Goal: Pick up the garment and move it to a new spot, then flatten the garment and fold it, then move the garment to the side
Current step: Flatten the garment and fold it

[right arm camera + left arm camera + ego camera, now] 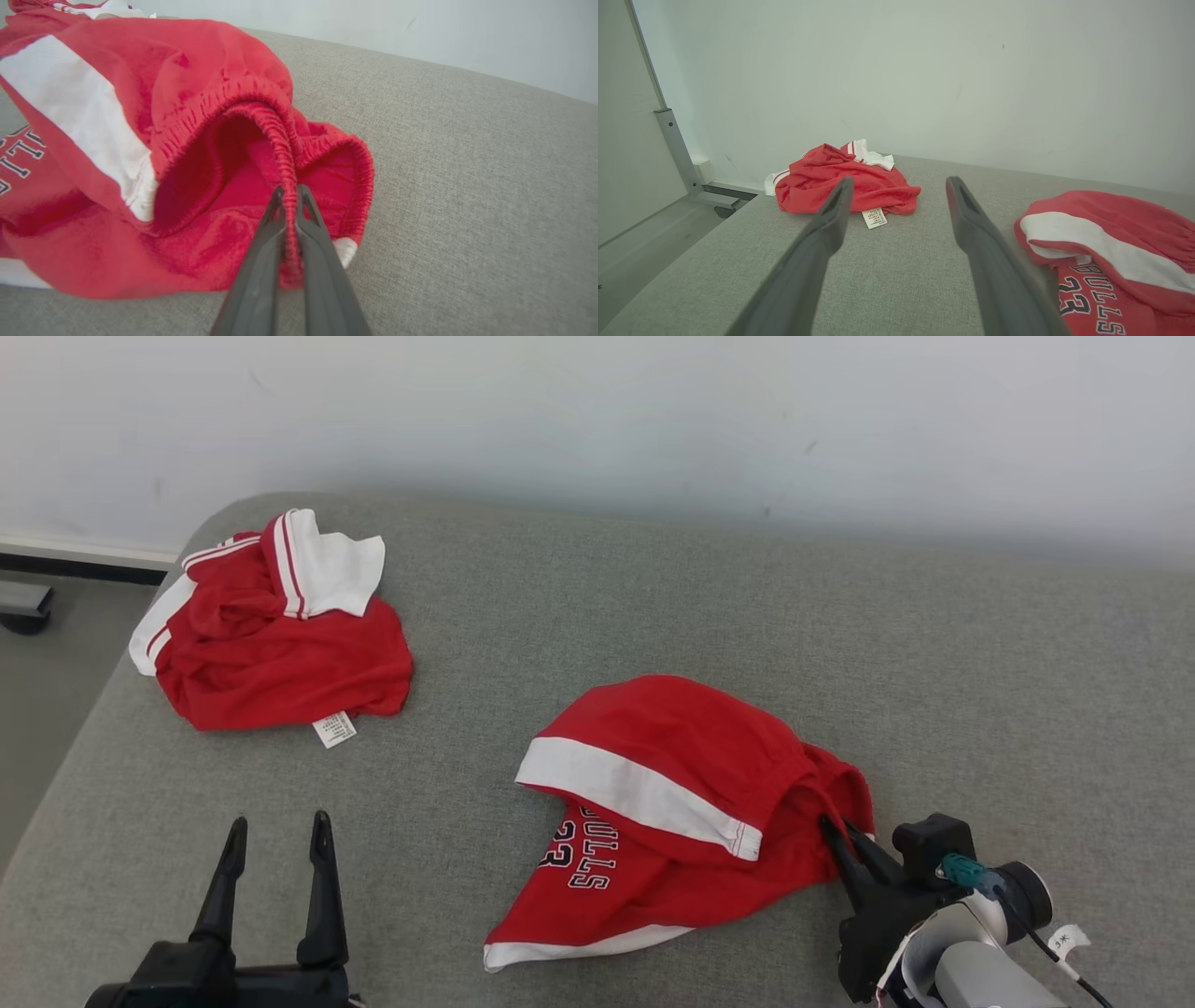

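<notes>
A red pair of shorts with white stripes and "BULLS 23" lettering (681,803) lies crumpled near the middle of the grey cushioned surface (653,607). My right gripper (845,835) is shut on the elastic waistband at the garment's right end; the right wrist view shows the red waistband (289,186) pinched between the two dark fingers (261,261). The same shorts (1106,252) appear at the right of the left wrist view. My left gripper (277,821) stands open at the lower left, nothing between its fingers, well away from the shorts.
A second red and white garment (271,625) with a white label lies bunched at the far left corner of the surface, also seen ahead of the left fingers (840,182). A white wall (597,420) runs behind. The surface's left edge drops to the floor (37,663).
</notes>
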Tool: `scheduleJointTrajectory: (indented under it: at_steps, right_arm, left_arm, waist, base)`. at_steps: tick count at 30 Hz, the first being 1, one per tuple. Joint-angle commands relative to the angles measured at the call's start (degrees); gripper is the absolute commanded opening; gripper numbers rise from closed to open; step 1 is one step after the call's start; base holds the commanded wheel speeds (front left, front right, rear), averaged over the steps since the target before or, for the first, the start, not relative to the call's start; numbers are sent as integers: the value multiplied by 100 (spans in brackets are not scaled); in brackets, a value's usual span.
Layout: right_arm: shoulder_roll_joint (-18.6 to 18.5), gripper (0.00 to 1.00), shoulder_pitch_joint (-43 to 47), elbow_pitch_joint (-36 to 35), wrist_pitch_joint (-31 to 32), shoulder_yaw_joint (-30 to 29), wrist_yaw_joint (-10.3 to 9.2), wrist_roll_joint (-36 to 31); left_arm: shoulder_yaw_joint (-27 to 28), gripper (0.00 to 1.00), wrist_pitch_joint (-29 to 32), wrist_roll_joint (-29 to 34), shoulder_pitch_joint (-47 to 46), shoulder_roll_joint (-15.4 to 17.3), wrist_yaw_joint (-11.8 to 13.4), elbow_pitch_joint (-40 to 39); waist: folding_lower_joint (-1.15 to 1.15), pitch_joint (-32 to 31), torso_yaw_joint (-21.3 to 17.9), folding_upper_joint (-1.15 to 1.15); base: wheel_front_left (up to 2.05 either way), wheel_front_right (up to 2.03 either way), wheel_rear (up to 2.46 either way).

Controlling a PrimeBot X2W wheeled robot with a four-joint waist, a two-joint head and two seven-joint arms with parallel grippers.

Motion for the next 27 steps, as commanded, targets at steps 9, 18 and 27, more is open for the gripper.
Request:
scheduleJointTrajectory:
  at_steps: [9,18,27]
  right_arm:
    - [-286,0,1059,-1373,-91,117,-10,381]
    - [-584,0,2546,-3005,554,-497,-10,692]
    - [-452,100,3302,-4022,1015,-1315,-10,13]
  left_arm:
    - [98,100,-19,-35,361,-23,-25,107]
    - [64,100,-19,-82,368,-25,-15,136]
    - [60,100,-19,-116,331,-26,-41,223]
  waist:
    - [-1,-478,-622,-1]
    - [-1,-464,-904,-1]
    - [-1,-490,-966,-1]
  base:
    - [0,0,0]
    - [0,0,0]
    - [0,0,0]
